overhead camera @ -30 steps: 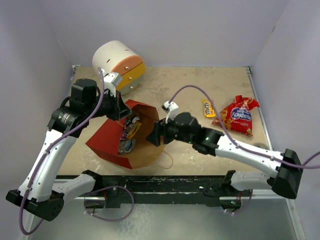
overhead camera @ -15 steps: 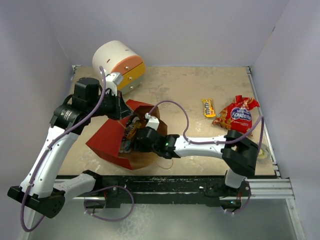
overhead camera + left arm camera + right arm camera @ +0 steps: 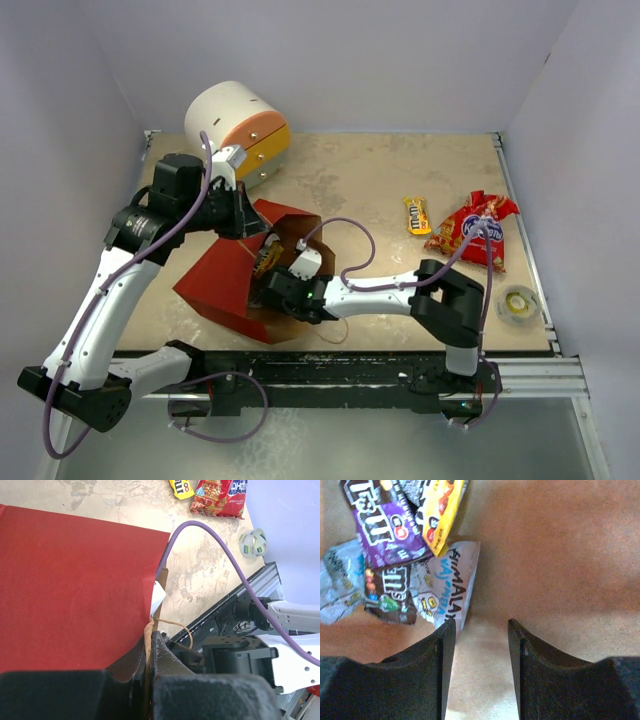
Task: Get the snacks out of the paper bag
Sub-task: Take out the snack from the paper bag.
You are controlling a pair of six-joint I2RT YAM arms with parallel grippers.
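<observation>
The red paper bag [image 3: 215,282] lies on its side with its mouth toward the right. My left gripper [image 3: 243,213] is shut on the bag's upper rim; the left wrist view shows the kraft edge pinched between its jaws [image 3: 149,641]. My right gripper [image 3: 275,292] is inside the bag, open and empty [image 3: 480,625] over the brown lining. Just ahead of it lie a white packet [image 3: 449,587], a purple packet [image 3: 380,525], a yellow packet [image 3: 442,510] and a dark brown packet [image 3: 390,599]. A big red snack bag [image 3: 475,232] and a yellow packet [image 3: 416,215] lie on the table outside.
A white drum-shaped drawer unit [image 3: 240,130] with orange and yellow drawers stands at the back left. A small tape roll [image 3: 518,303] lies near the right front edge. A bag handle [image 3: 178,628] loops out by the front rail. Walls enclose the table.
My right arm has swung left and pushed its gripper deep into the bag's mouth. The tape roll is uncovered at the right. The left gripper keeps its hold on the rim.
</observation>
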